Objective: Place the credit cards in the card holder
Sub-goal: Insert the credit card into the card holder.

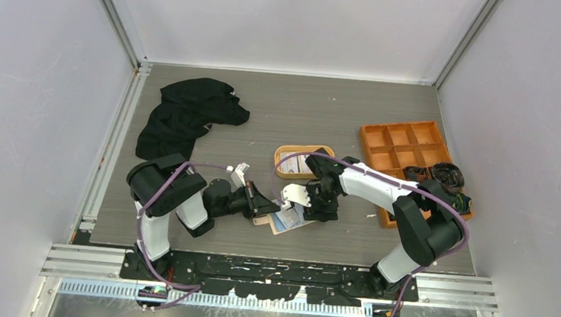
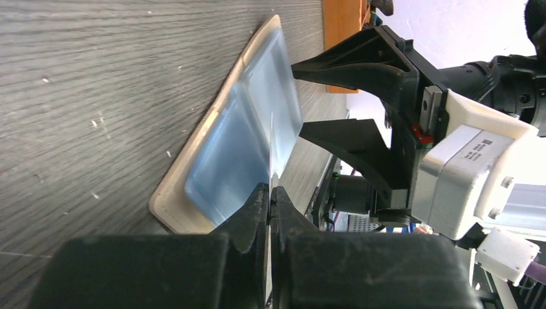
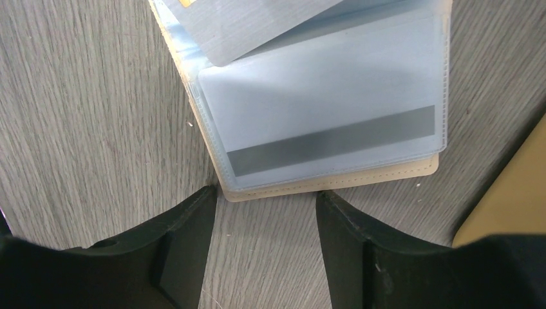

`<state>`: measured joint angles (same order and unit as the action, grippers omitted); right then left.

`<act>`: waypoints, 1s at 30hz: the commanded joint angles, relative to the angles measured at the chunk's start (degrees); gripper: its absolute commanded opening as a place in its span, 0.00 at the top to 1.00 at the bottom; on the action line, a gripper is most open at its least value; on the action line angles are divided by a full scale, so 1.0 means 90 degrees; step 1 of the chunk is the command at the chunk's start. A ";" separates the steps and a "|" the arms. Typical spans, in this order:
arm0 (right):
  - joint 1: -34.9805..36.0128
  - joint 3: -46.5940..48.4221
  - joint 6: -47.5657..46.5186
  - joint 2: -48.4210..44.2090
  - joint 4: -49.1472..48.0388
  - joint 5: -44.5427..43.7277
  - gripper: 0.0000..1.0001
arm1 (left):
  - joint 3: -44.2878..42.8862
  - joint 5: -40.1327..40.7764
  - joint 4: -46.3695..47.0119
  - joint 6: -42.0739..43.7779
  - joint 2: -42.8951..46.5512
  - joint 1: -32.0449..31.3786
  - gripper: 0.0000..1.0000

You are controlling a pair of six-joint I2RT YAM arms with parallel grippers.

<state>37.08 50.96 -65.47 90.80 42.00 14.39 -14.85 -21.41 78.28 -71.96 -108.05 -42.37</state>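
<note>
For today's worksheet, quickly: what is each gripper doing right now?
Left gripper: shut on a credit card.
Right gripper: open, holding nothing, by the card holder.

The wallet (image 3: 335,183) is beige on its edge and pale blue inside. A card (image 3: 328,138) in its pocket is whitish with a dark grey stripe. The table (image 3: 84,116) is grey with thin wood lines. The box (image 1: 401,142) and the tray (image 1: 305,148) are orange. The cloth (image 1: 181,115) is black.
</note>
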 commanded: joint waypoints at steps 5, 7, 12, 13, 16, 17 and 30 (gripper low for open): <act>0.0058 0.0031 0.0058 0.0187 -0.0077 0.0149 0.37 | -0.0075 0.0112 0.0413 -0.0020 -0.0114 0.0085 1.00; 0.0055 0.0031 0.0063 0.0201 -0.0077 0.0158 0.37 | -0.0069 0.0130 0.0413 -0.0033 -0.0130 0.0096 1.00; 0.0060 0.0041 0.0069 0.0198 -0.0074 0.0157 0.38 | -0.0147 0.0112 0.0413 -0.0143 -0.0322 0.0098 1.00; 0.0060 0.0041 0.0068 0.0194 -0.0069 0.0166 0.38 | -0.0165 0.0087 0.0413 -0.0162 -0.0373 0.0098 1.00; 0.0057 0.0041 0.0077 0.0191 -0.0067 0.0178 0.38 | -0.0212 0.0066 0.0413 -0.0209 -0.0468 0.0088 1.00; 0.0053 0.0050 0.0077 0.0202 -0.0057 0.0183 0.38 | -0.0221 0.0072 0.0412 -0.0220 -0.0488 0.0088 1.00; 0.0087 0.0070 0.0097 0.0201 -0.0047 0.0217 0.40 | -0.0342 0.0076 0.0413 -0.0362 -0.0680 0.0030 1.00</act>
<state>37.08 51.22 -65.30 91.07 41.98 14.35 -17.19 -21.04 79.11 -75.05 -113.30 -41.89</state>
